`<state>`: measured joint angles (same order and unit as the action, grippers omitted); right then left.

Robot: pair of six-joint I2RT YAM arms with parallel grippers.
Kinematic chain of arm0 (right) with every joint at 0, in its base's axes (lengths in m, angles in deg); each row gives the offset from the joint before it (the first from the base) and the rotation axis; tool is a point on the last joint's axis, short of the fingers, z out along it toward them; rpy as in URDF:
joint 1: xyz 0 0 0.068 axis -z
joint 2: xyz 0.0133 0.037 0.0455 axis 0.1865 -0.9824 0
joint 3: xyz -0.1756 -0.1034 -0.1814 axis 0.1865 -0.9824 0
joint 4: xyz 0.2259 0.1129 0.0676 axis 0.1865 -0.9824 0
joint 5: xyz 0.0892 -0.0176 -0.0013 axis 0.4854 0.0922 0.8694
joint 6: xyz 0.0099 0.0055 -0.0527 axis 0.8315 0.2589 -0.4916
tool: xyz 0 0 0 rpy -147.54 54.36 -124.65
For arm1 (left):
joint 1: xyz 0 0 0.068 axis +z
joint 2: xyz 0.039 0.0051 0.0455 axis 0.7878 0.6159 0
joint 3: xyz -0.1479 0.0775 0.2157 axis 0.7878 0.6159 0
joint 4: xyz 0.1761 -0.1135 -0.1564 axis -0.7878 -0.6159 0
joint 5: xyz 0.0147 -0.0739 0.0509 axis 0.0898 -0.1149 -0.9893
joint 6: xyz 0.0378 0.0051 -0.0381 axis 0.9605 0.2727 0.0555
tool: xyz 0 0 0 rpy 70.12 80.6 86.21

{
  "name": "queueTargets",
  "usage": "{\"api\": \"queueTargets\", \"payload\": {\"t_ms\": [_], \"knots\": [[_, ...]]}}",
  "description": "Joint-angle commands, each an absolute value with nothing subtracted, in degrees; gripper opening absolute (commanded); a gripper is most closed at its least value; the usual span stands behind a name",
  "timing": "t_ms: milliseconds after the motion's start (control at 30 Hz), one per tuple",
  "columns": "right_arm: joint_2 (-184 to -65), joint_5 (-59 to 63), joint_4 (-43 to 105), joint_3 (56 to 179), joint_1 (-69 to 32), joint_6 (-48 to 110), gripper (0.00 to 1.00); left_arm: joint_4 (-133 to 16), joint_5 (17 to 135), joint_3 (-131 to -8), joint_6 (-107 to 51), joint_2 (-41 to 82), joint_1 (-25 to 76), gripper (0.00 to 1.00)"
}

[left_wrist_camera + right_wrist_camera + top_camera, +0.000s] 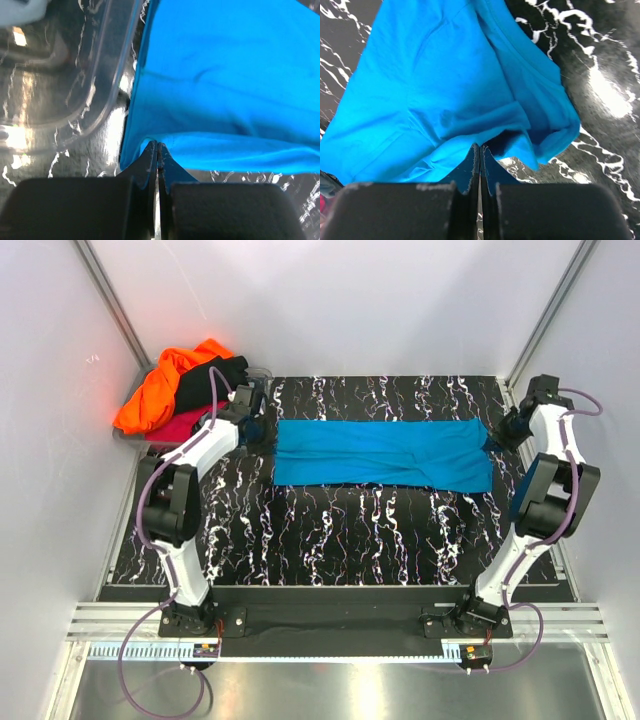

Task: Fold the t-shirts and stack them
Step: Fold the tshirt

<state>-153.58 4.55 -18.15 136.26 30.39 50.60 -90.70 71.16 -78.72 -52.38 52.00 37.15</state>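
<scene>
A bright turquoise-blue t-shirt [380, 452] lies folded into a long band across the far half of the black marbled mat, pulled out between the two arms. At its left end my left gripper [262, 430] is shut on the cloth; in the left wrist view the fingertips [158, 146] pinch the shirt's [225, 75] edge. My right gripper [497, 440] is shut on the right end; the right wrist view shows the tips [480, 148] closed on the bunched, slightly raised hem of the shirt [445, 75]. Orange [160, 390], black [205, 380] and crimson-pink [190, 423] t-shirts lie heaped at the far left.
The heap sits in a clear plastic bin [75, 65] at the mat's far left corner, close beside my left gripper. White walls with metal posts close in the back and sides. The marbled mat [350, 540] stretches from the shirt toward the arm bases.
</scene>
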Motion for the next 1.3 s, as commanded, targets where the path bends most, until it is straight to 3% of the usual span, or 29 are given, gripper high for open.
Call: {"api": "queueTargets", "payload": {"t_ms": [0,933,1033,1100,1133,1267], "knots": [[-155.12,7.66,-18.36,140.85,29.91,49.06,0.0,-93.32,67.71,-84.62,-50.18,54.52,37.57,0.0],[-166.8,9.43,-18.45,153.34,28.77,51.16,0.0,-96.93,66.82,-97.81,-47.46,67.09,39.06,0.0],[-171.7,9.07,-17.66,157.37,28.86,51.61,0.02,-98.34,65.86,-100.01,-45.62,67.89,38.89,0.13],[-174.97,7.76,-18.44,163.32,29.03,51.34,0.11,-98.51,64.8,-100.8,-43.69,66.84,38.62,0.23],[-177.33,7.93,-19.14,165.27,29.38,51.61,0.13,-98.6,64.1,-101.15,-42.98,65.27,38.53,0.33],[-178.51,7.59,-24.76,172.32,29.47,50.91,0.36,-100.01,61.64,-100.81,-38.67,59.2,37.48,0.41]]}}
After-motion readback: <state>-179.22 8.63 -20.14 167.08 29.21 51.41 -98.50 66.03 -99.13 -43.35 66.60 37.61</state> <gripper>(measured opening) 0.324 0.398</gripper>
